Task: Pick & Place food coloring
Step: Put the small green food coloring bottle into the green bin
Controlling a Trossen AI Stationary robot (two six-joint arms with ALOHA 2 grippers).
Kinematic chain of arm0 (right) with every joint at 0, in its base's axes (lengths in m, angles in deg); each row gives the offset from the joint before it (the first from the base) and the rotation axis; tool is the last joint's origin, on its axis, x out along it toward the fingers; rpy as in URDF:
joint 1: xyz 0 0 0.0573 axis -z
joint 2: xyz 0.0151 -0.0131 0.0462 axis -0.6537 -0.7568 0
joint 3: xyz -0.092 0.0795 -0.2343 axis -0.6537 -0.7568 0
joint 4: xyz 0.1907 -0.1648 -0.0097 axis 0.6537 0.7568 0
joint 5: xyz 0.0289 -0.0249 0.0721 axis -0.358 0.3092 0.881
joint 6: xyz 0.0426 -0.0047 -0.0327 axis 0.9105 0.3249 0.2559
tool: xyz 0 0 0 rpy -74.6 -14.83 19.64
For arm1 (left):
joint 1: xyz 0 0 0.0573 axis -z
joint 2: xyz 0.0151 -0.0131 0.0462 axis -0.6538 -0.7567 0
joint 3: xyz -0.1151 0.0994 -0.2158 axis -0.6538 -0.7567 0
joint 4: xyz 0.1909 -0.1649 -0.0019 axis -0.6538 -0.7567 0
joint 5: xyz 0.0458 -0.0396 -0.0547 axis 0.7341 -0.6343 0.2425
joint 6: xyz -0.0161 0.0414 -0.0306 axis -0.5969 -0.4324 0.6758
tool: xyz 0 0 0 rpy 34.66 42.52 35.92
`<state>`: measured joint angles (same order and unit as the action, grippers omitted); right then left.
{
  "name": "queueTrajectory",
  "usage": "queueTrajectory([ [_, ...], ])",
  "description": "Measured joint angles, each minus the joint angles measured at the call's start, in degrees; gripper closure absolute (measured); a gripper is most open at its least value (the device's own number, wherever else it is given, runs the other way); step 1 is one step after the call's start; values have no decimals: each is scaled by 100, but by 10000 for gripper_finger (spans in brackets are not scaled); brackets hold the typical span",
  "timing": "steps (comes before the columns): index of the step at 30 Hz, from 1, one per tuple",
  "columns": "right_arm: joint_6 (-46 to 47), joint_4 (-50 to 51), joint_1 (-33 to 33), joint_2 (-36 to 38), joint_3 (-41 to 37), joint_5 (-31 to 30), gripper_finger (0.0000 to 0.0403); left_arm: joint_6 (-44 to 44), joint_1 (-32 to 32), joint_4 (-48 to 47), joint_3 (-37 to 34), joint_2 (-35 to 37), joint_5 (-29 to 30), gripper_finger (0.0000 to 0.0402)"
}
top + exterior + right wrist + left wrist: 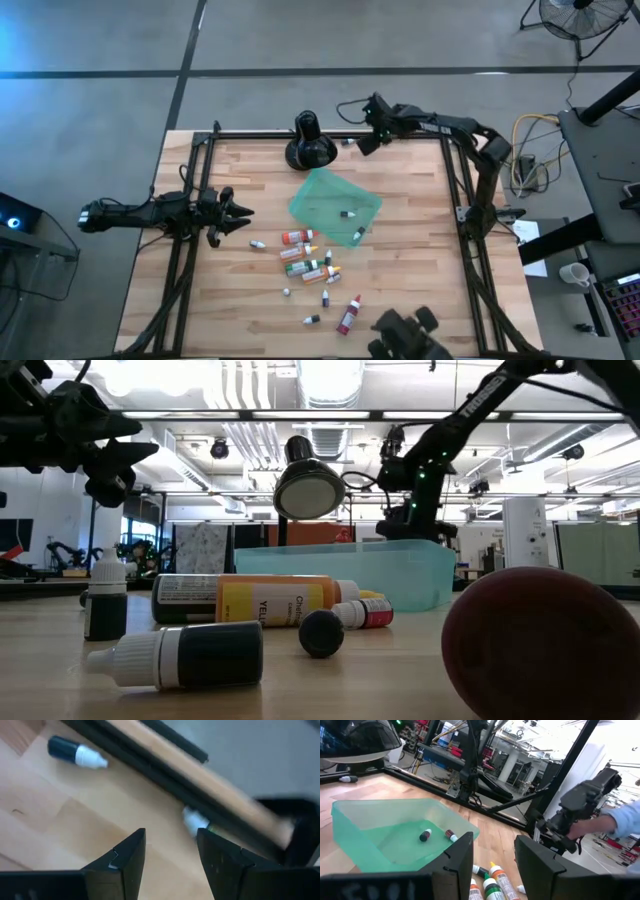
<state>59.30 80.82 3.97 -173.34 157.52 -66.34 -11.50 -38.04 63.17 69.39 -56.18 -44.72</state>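
The left end effector hovers open and empty beside the teal tray, which holds two small bottles. The remaining food coloring bottles lie scattered on the worktop. The right end effector, open and empty, hangs near the far edge.

two tiny dropper bottles inside one translucent teal-green plastic tray; roughly a dozen more bottles scattered outside; one black round-based stand.

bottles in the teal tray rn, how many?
2. Both bottles lie on the floor of the teal tray, near its right corner in the high view: one and one. None looks hidden.
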Motion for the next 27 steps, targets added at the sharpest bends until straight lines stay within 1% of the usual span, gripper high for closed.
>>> queueTrajectory([
  [4,-908,702,179,-546,632,-7,232,-1,0,0,0,2,0,284],
  [7,-1180,1294,293,-983,989,-12,232,1,0,0,-1,0,0,284],
  [10,-1341,1628,387,-1306,1214,-11,232,-1,-1,0,-1,2,0,284],
  [17,-1648,1725,433,-1409,1356,-81,234,0,-7,0,0,1,-2,284],
  [21,-1672,1747,436,-1409,1366,-79,239,-1,-4,0,1,1,-2,284],
  [27,-2013,1770,436,-1400,1327,-79,262,-1,-4,0,1,0,-2,284],
])
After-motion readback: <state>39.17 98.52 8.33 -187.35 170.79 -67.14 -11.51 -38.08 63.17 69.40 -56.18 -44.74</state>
